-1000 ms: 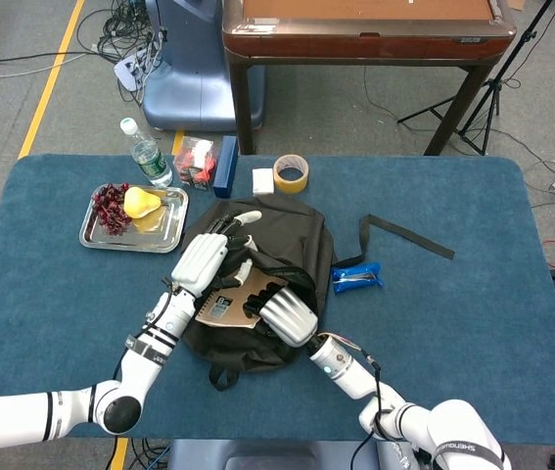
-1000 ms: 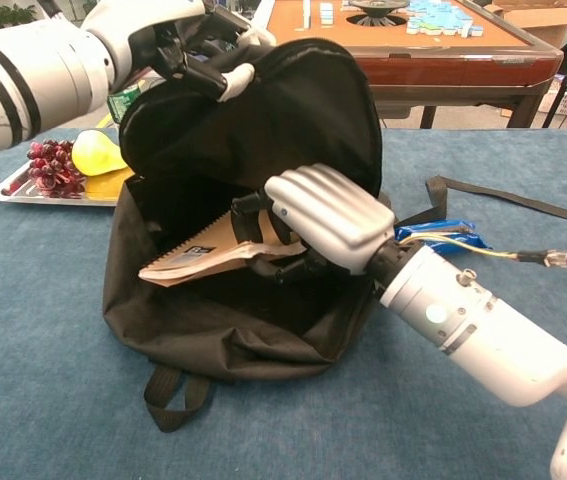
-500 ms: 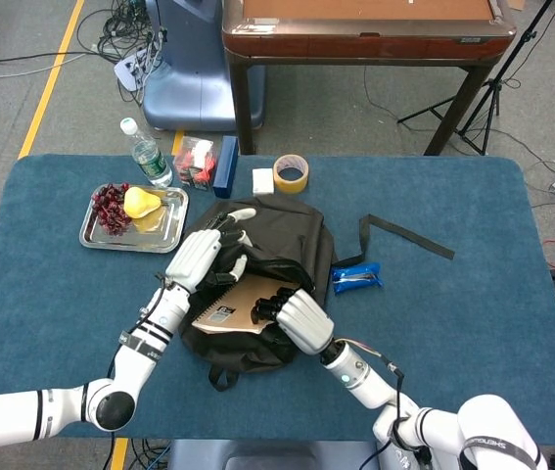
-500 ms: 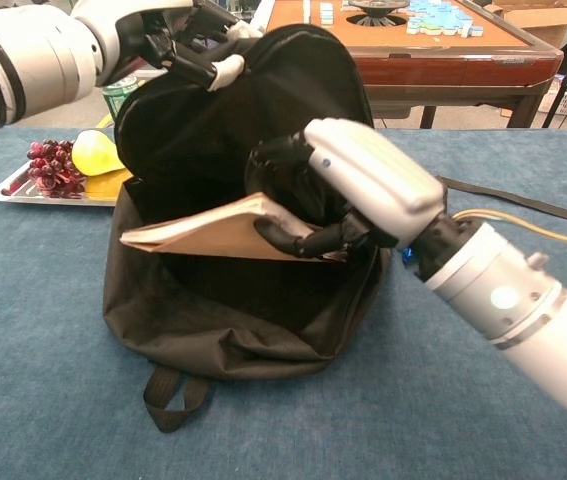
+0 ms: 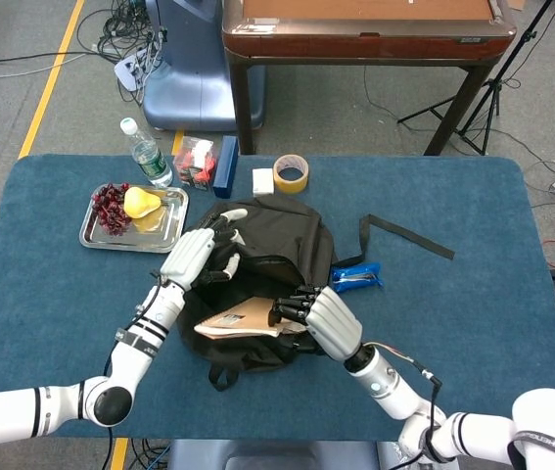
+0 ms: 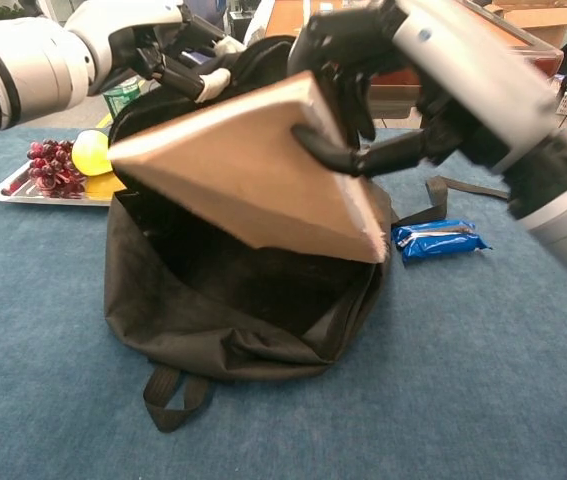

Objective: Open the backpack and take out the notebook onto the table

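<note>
The black backpack (image 5: 277, 257) (image 6: 233, 310) lies open on the blue table, its mouth facing me. My left hand (image 5: 199, 257) (image 6: 158, 45) holds its upper flap up at the left rim. My right hand (image 5: 324, 318) (image 6: 413, 70) grips the brown notebook (image 5: 243, 318) (image 6: 248, 170) by its right edge. The notebook is lifted above the bag's opening, tilted, its plain brown cover toward the chest camera.
A steel tray (image 5: 164, 233) with grapes (image 5: 111, 208) and a yellow pear (image 5: 140, 202) sits left of the bag. A blue packet (image 5: 357, 277) (image 6: 438, 240) and black strap (image 5: 409, 238) lie to its right. Tape roll (image 5: 291, 173), water bottle (image 5: 147, 155) and boxes stand behind.
My right hand has raised the notebook out of the backpack's opening and drawn it toward me. The left hand has kept its hold on the flap.
</note>
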`<state>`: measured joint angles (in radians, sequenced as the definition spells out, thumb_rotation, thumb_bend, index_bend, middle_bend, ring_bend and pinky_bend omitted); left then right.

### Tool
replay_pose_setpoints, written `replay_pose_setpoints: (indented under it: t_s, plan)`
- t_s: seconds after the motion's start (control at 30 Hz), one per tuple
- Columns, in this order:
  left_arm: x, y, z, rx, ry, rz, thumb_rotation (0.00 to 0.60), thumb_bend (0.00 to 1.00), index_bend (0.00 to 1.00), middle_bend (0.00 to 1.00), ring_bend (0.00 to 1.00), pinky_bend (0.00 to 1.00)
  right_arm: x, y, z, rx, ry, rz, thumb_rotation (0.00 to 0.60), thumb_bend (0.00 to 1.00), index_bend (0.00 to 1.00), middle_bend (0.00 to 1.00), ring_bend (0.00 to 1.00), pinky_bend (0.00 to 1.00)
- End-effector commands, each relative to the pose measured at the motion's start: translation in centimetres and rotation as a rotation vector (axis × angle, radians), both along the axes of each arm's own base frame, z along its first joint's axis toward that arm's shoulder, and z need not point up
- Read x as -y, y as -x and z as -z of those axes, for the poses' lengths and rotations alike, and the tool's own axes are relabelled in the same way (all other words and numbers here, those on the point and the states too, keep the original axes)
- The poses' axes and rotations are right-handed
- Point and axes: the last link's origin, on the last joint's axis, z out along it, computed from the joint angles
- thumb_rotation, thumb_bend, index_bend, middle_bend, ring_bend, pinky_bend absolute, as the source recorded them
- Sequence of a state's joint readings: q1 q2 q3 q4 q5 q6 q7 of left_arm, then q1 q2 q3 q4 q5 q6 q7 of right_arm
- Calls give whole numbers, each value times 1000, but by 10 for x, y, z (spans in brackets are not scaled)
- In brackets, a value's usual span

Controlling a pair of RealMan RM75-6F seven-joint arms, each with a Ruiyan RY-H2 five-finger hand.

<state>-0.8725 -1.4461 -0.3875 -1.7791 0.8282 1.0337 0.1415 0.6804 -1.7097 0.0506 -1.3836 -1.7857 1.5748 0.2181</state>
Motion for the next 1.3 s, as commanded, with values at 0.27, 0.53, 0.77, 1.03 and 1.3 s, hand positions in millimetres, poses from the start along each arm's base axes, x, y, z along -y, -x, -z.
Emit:
replay_pose_setpoints:
  t_s: [0.27, 0.53, 0.77, 1.03, 1.3]
  plan:
    - [0, 8, 2, -27, 3, -12, 600, 502, 501, 135, 18, 47, -17, 9, -68, 96, 14, 26, 600, 562, 1000, 800, 758, 685]
    - [-1, 15, 6, -51, 3, -19, 600, 502, 500, 135, 18, 47, -27, 22, -114, 140, 14, 79, 600, 563, 1000, 800, 760, 686]
    - [3, 20, 8, -74, -1, -10, 600, 502, 499, 135, 18, 47, -30, 33, -159, 181, 60, 139, 600, 562, 1000, 801, 763, 688]
    - [8, 27, 10, -81, 6, -14, 600, 501, 499, 135, 18, 47, -6, 54, -183, 71, 192, 237, 600, 562, 1000, 802, 767, 690]
    - [15, 28, 12, -91, 11, -1, 600, 502, 498, 135, 18, 47, 44, 65, -150, -93, 261, 276, 600, 562, 1000, 801, 766, 690]
